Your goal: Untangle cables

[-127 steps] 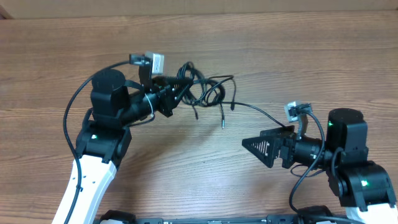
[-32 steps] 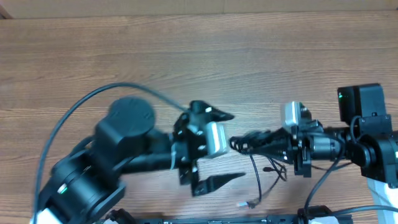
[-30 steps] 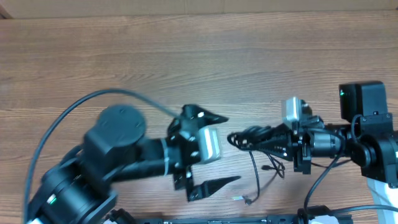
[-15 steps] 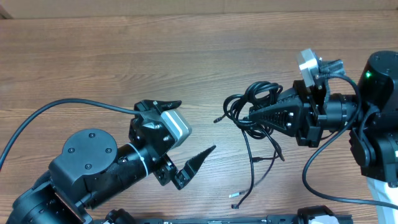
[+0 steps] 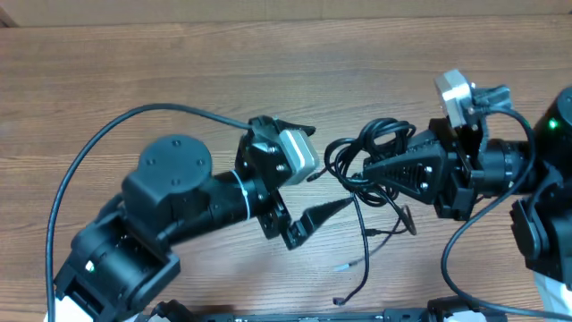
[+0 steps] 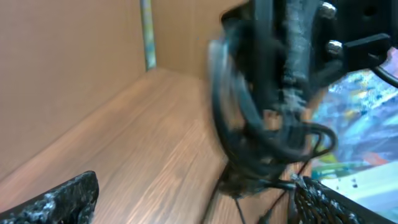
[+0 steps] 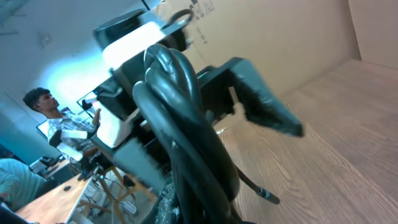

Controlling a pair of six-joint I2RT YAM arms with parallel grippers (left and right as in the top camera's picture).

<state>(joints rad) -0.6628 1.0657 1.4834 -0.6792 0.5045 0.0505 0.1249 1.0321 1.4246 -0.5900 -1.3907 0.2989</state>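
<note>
We are working above a wooden table (image 5: pixel 268 54). The right gripper (image 5: pixel 362 170) is clamping fully shut on the cables (image 5: pixel 368 143), a looped bundle with loose ends trailing below it. Just beside that bundle the left gripper (image 5: pixel 332 166) is gaping wide and empty, its jaws pointing straight at the loops, so it looks nearest to take a strand.

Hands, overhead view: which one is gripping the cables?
The right hand, shut on the cables. The left hand has its jaws wide open beside them, gripping nothing.
</note>
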